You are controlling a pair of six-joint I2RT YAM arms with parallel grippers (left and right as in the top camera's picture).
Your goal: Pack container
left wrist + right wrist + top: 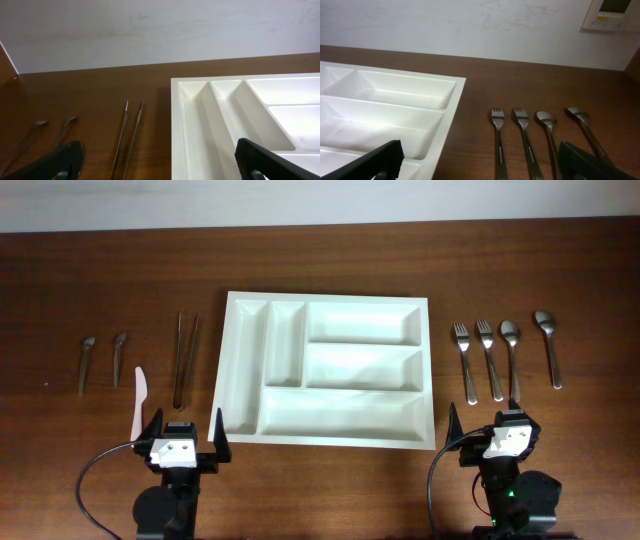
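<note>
I find nothing packed: the container (327, 438), ahead between the jaws, is empty, cutlery (466, 365) outside. The left jaws and right jaws gape wide, holding nothing.

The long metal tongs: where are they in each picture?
Overhead: the tongs lie on the table just left of the white tray.
Left wrist: the tongs are low in the middle, left of the tray's edge.
Right wrist: not in it.
Shared landmark: the white tray, which fills the left side in the right wrist view.
</note>
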